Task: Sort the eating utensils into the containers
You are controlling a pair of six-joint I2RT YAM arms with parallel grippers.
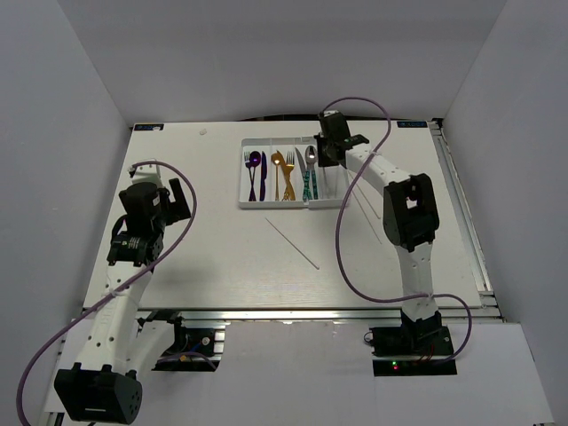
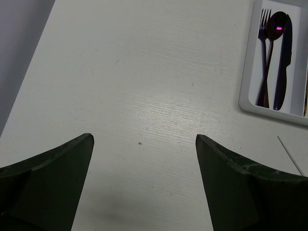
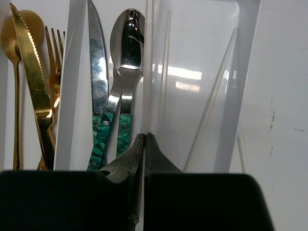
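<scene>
The white tray (image 1: 275, 140) has four long compartments. From left to right they hold purple utensils (image 1: 256, 173), gold ones (image 1: 282, 173), teal-handled silver ones (image 1: 309, 177) and white chopsticks (image 3: 211, 96). My right gripper (image 3: 145, 137) hangs over the rightmost compartment (image 1: 329, 186), shut on a thin white chopstick (image 3: 148, 72) that points along the compartment. Three more chopsticks lie on the table: one in the middle (image 1: 293, 241), two under my right arm (image 1: 368, 220). My left gripper (image 2: 144, 144) is open over bare table, left of the tray, with nothing between its fingers.
The left wrist view shows the tray's near left corner (image 2: 246, 103) with the purple fork, spoon and knife (image 2: 276, 53), and a chopstick tip (image 2: 291, 156) at the right edge. Grey walls enclose the table on three sides. A purple cable (image 1: 342, 257) loops over the table by my right arm.
</scene>
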